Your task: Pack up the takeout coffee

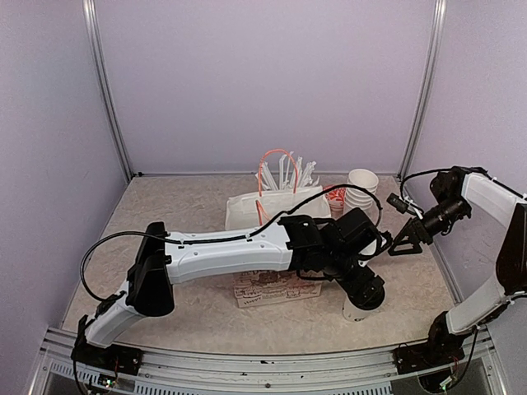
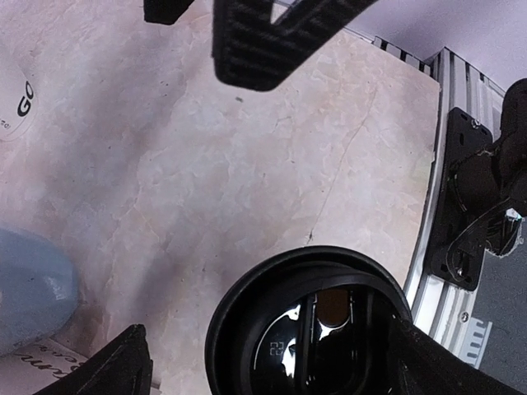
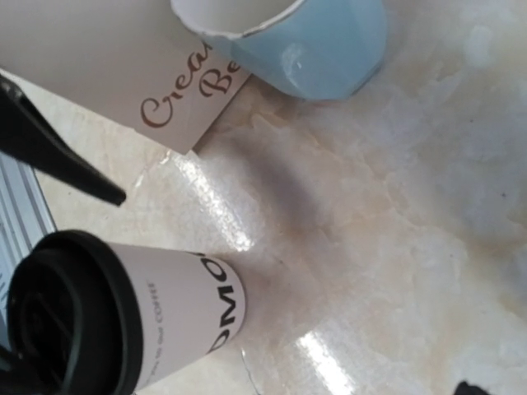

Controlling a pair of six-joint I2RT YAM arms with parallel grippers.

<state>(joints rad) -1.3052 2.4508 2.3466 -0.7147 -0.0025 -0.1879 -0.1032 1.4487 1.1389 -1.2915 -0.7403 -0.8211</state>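
One takeout coffee cup (image 1: 355, 312) stands upright on the table, white with a black lid (image 2: 309, 329). My left gripper (image 1: 368, 293) hovers right over it, open, with the lid between its spread fingers (image 2: 111, 370); the left finger is clearly apart from the lid. The right wrist view shows the same cup (image 3: 177, 309) with black print near its base. A second printed white cup (image 2: 12, 90) shows only at the left edge of the left wrist view. My right gripper (image 1: 405, 243) hangs open and empty, a little right of and behind the first cup.
A white paper bag (image 1: 272, 210) with orange handles stands behind the left arm, straws sticking out of it. A stack of plain white cups (image 1: 361, 185) is at the back right. A light-blue mug (image 3: 313, 41) sits next to a printed card (image 1: 276, 288).
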